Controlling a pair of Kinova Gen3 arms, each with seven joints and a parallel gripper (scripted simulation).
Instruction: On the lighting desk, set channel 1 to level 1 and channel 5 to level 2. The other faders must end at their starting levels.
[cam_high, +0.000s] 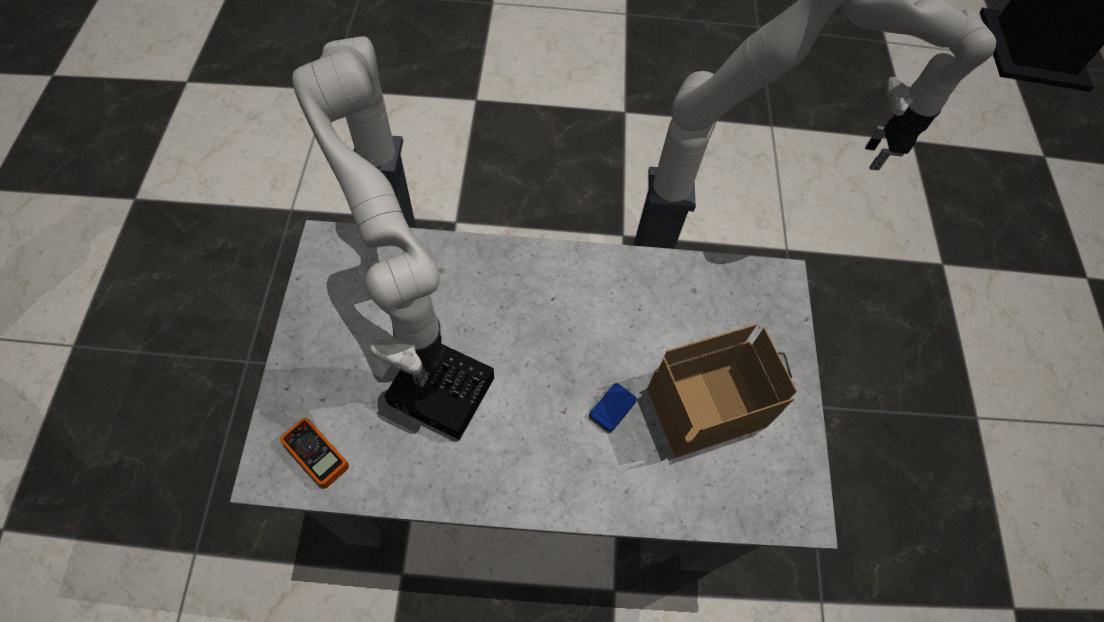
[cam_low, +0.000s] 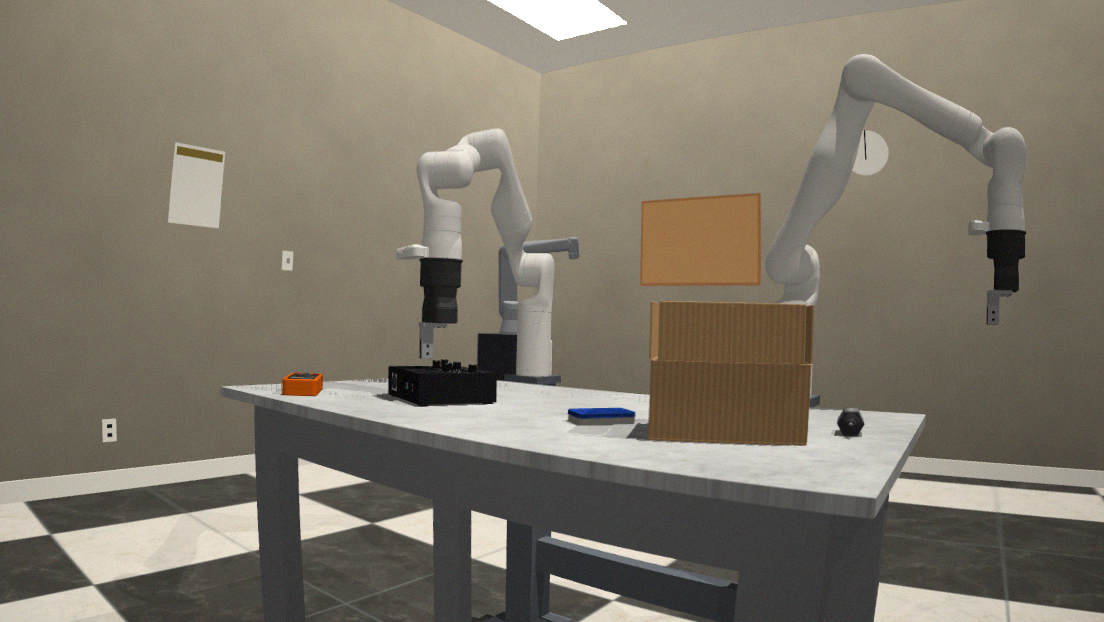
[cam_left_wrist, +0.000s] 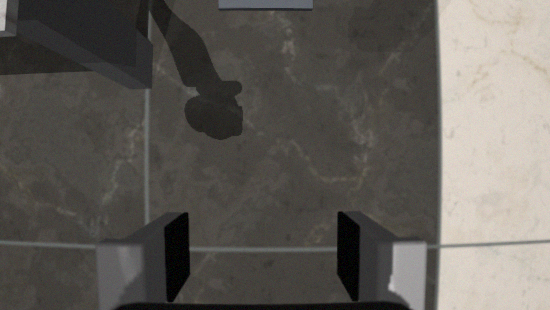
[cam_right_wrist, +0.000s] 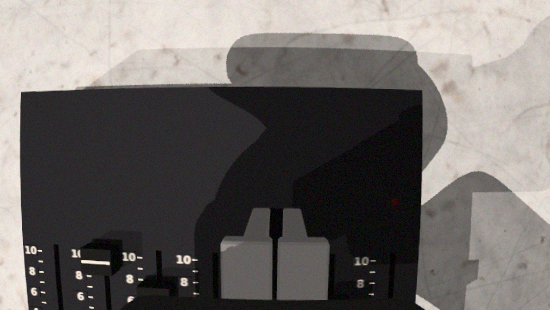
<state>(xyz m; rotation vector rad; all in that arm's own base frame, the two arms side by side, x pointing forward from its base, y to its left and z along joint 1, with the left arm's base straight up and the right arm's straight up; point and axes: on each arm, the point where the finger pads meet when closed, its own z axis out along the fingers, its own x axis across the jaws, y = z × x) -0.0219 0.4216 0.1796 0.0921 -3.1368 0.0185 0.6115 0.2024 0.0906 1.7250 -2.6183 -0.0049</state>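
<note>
Lighting desk (cam_high: 442, 397) (cam_low: 442, 384) (cam_right_wrist: 125, 150) apparently sits just below the right arm's closed fingers (cam_high: 421, 378) (cam_low: 426, 351).

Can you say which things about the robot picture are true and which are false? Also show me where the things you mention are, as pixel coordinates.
1. The right gripper (cam_high: 419, 380) (cam_low: 426, 356) (cam_right_wrist: 276, 239) is shut. True.
2. The left gripper (cam_high: 875, 154) (cam_low: 992, 322) (cam_left_wrist: 263, 244) is over the box. False: it is beyond the table (cam_high: 540, 479) (cam_low: 540, 455), over the floor.
3. The sponge (cam_high: 612, 407) (cam_low: 601, 414) is blue on top. True.
4. The meter (cam_high: 314, 452) (cam_low: 302, 384) is inside the box (cam_high: 722, 428) (cam_low: 730, 401). False: it lies on the table.
5. The desk (cam_high: 440, 409) (cam_low: 448, 386) (cam_right_wrist: 125, 150) is black. True.
6. The box is closed. False: its top is open.
</note>
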